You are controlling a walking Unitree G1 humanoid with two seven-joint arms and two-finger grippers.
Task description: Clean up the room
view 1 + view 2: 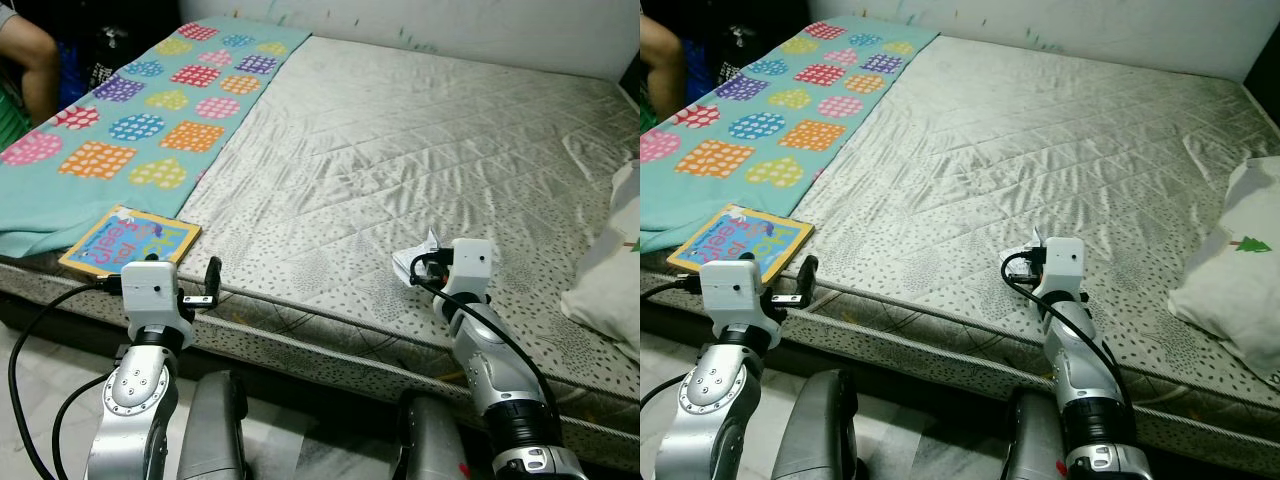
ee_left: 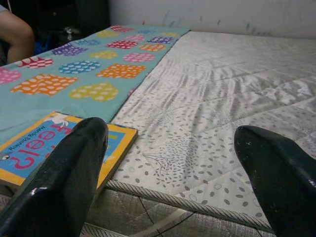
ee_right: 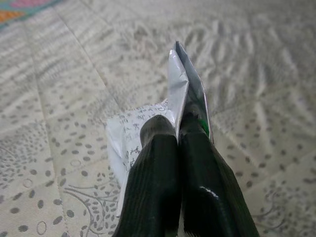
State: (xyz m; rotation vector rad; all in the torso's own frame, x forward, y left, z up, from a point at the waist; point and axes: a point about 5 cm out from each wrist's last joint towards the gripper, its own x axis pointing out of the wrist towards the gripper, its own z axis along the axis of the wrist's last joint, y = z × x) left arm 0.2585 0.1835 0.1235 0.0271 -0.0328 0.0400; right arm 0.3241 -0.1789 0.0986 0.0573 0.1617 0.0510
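Person's arm (image 1: 30,55) is showing at far left, beside the patterned blanket (image 1: 150,120). Children's book (image 1: 130,240) is lying flat at the blanket's near corner on the mattress (image 1: 400,150), long axis running roughly along the bed edge. Left gripper (image 1: 205,285) is hovering just off that edge near the book, fingers spread, empty. Right gripper (image 3: 175,143) is pinching a crumpled paper wrapper (image 3: 185,89), its folded edge pointing up and away from the wrist. Judgement: litter pickup underway; next, carrying it off to disposal. Pillow (image 1: 610,260) is sitting at right.
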